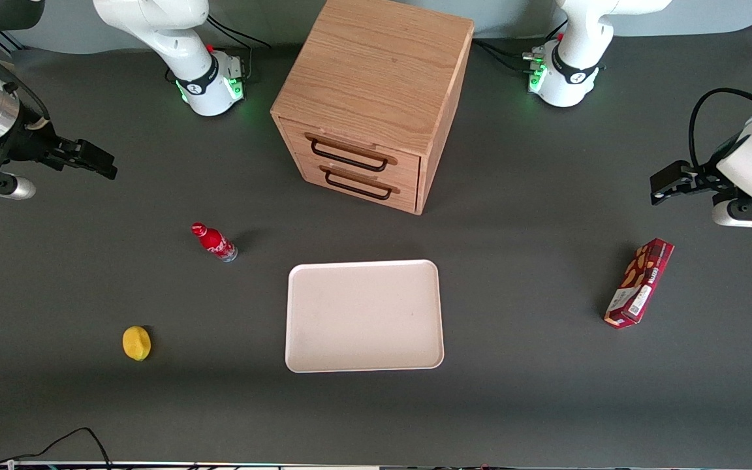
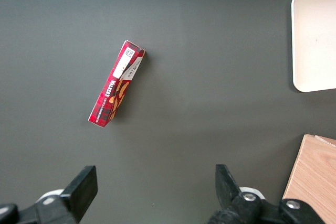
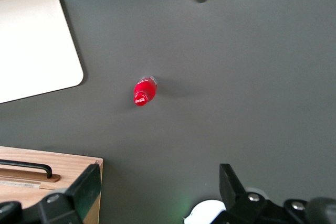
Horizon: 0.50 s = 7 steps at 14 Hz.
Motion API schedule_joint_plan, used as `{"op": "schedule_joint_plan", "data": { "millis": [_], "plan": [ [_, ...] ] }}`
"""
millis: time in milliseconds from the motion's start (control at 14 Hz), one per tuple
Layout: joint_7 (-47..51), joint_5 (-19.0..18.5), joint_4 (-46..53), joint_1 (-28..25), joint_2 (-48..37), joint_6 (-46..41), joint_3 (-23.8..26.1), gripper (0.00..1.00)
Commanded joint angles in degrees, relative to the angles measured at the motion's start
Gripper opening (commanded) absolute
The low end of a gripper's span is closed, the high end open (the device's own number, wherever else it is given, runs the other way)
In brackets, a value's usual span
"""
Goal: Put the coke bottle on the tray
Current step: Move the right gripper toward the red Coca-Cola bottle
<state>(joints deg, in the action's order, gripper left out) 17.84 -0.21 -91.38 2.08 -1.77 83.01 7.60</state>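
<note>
Bench point(image 1: 546, 405): dark grey, carries everything, pretty roomy.
Cabinet point(image 1: 376, 85): wooden two-drawer box with black handles, sits farthest from the front camera, above the tray in that view.
Tray point(image 1: 364, 316): cream-white with rounded corners and a low rim, flat on the bench, in front of the cabinet's drawers, nothing on it.
Tool point(image 1: 103, 164): right arm's black two-finger tool, up in the air at the working arm's end, well apart from the bottle. Fingers spread wide with nothing between them; both fingertips show clearly from the wrist cam.
Snack box point(image 1: 639, 282): dark red, lying way over toward the parked arm's end.
Coke bottle point(image 1: 215, 242): red with a red cap and white script, standing on the bench beside the tray but not touching it, toward the working arm's end.
Lemon point(image 1: 136, 343): small yellow thing, nearer the front camera than the bottle.
</note>
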Motion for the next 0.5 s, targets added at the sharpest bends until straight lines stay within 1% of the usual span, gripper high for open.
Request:
{"op": "schedule_joint_plan", "data": {
  "millis": [0,71,286,357,429],
  "plan": [
    [0.6,1.4,2.7,-0.6,1.4,-2.4,-1.0,1.00],
    [0.4,1.4,3.9,-0.6,2.0,-2.7,-1.0,1.00],
    [0.4,1.4,2.8,-0.8,2.2,-3.3,-0.7,1.00],
    [0.3,1.9,1.0,-0.8,2.5,-2.3,-0.6,1.00],
    [0.1,2.8,-1.9,-0.9,2.4,0.8,-0.3,1.00]
  ]
}}
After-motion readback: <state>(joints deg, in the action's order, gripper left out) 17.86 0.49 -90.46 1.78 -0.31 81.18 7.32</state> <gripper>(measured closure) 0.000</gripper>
